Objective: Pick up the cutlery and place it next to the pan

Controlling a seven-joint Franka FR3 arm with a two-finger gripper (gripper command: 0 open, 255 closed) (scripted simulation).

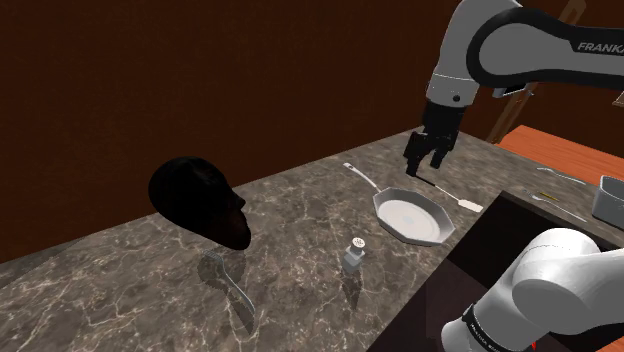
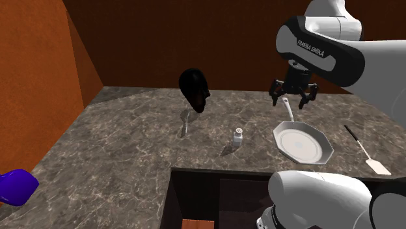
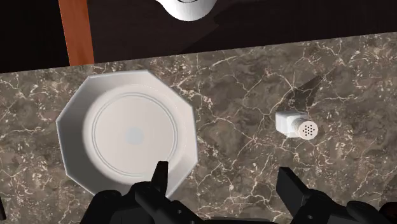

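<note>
Well, reading the shoulder view from its left, I see a dark rounded lump [image 1: 200,200], a grey spoon-like piece [image 1: 228,278] lying near it on the surface [image 1: 300,205], a small shaker [image 1: 355,252], then the white eight-sided pan [image 1: 412,217] with my claw [image 1: 424,165] hovering over its handle, fingers apart and holding nothing. Just right of the pan lies the spatula [image 1: 469,206], flat on the marbled top. If that is the cutlery meant, I judge the placing done; if it is the spoon-like piece, everything remains.
</note>
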